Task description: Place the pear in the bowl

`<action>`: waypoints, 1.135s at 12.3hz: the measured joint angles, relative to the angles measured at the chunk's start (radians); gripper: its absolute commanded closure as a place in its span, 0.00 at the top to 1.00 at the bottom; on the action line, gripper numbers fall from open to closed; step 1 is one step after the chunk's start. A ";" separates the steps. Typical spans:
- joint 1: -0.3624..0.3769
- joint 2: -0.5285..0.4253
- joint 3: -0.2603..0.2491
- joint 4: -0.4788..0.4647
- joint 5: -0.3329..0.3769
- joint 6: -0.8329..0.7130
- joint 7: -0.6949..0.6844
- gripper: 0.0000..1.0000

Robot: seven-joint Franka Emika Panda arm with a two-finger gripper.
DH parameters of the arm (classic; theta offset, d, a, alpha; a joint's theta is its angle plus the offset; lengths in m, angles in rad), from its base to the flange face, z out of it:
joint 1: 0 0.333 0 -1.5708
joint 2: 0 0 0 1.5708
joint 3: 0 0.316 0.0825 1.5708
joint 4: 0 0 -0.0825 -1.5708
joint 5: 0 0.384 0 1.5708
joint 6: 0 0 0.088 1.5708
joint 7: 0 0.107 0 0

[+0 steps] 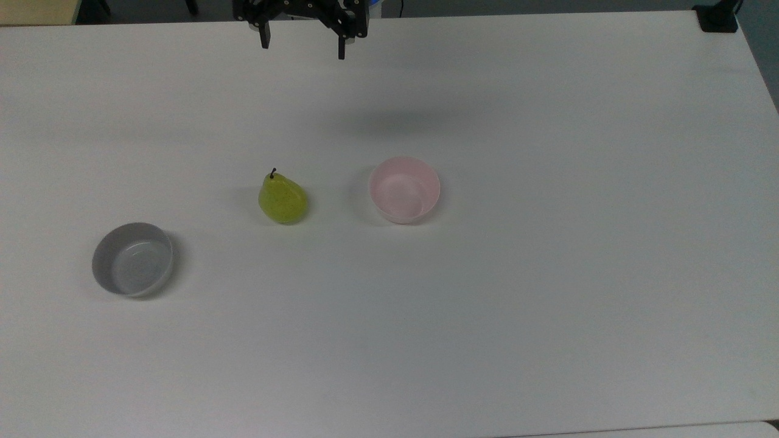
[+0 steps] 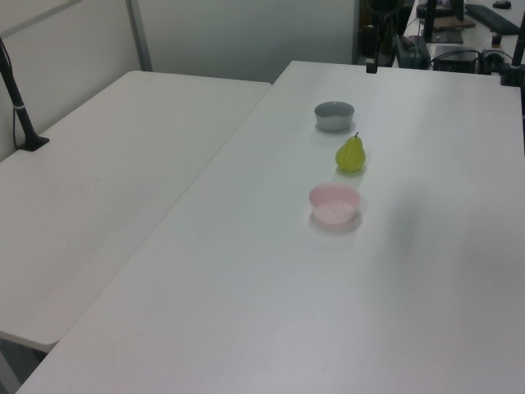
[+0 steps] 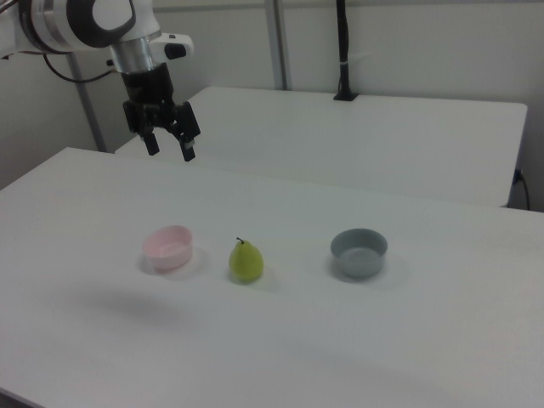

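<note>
Farthest, the grey bowl (image 1: pixel 132 260) sits apart, while the pear (image 1: pixel 283 199) stands stem-up on the counter (image 1: pixel 548 304) just beside the pink bowl (image 1: pixel 404 189), well below the wide-open, empty claw (image 1: pixel 302 44).

I'm looking at a plain white table (image 1: pixel 548 304) with three things resting on it in a loose row. In the top view the pear (image 1: pixel 282 198) stands upright near centre, the pink bowl (image 1: pixel 404 189) just off at its 3 o'clock, and the grey bowl (image 1: pixel 132 259) well apart toward 8 o'clock.
</note>
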 measured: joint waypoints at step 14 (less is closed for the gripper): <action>-0.006 0.006 0.000 -0.015 0.000 0.020 -0.115 1.00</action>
